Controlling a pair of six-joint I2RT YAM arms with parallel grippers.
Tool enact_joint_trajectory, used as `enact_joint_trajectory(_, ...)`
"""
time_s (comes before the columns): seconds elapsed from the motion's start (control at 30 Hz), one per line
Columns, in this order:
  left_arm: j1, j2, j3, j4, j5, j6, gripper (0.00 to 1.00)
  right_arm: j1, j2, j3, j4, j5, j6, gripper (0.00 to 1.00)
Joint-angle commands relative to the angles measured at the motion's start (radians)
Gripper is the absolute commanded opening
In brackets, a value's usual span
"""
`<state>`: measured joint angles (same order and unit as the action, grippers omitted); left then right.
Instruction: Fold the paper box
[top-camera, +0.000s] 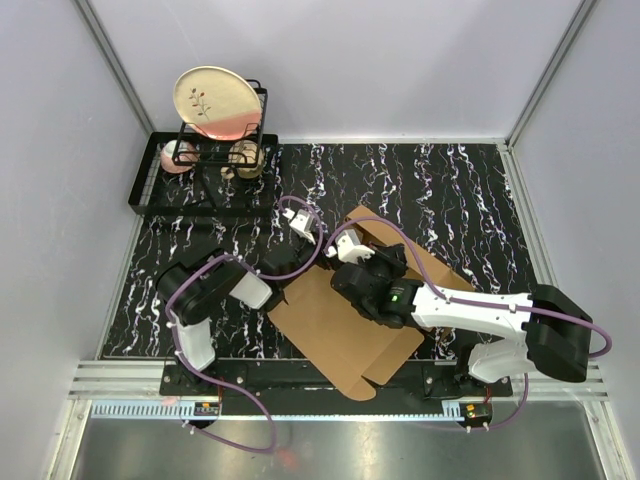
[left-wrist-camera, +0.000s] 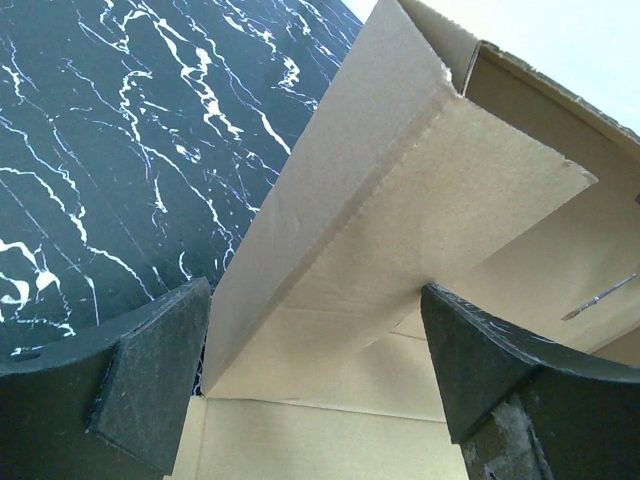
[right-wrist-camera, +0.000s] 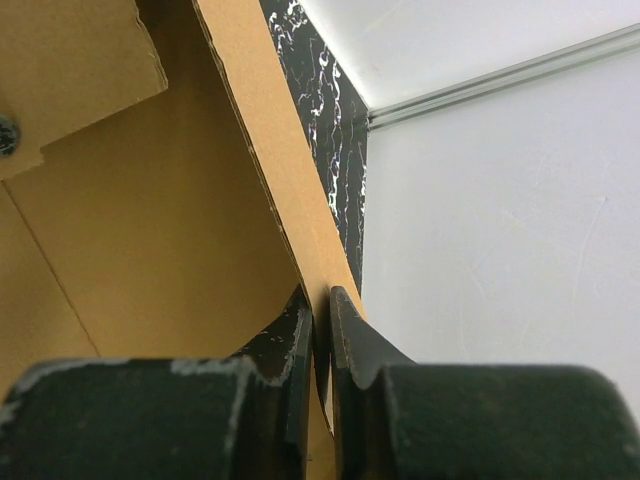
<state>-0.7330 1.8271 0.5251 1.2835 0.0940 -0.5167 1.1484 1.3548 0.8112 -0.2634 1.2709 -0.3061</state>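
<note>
Rough black right jaws on thin, creased brown paper box (right-wrist-camera: 282, 150)

One paper box (top-camera: 335, 325), one plate (top-camera: 212, 97), one rack (top-camera: 222, 143)

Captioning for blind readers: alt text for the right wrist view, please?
The right gripper is shut on the edge of a brown panel of the paper box, its black fingers pinching it from both sides. Beyond the panel lie a strip of black marbled table and a white wall.
</note>
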Motion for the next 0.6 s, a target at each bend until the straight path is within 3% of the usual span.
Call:
enact_joint_trajectory(0.0, 0.012, 0.040, 0.070, 0.384, -0.010, 0.049, 0.88, 0.022, -0.008, -0.010, -0.014, -0.156, 0.121, 0.00)
enact_joint_trajectory(0.37, 0.035, 0.081, 0.122, 0.384, -0.057, 0.153, 0.84, 0.030, -0.016, -0.020, -0.002, -0.183, 0.114, 0.00)
enact_joint_trajectory(0.57, 0.044, 0.063, 0.116, 0.384, -0.024, 0.185, 0.92, 0.030, -0.011, -0.023, 0.004, -0.189, 0.110, 0.00)
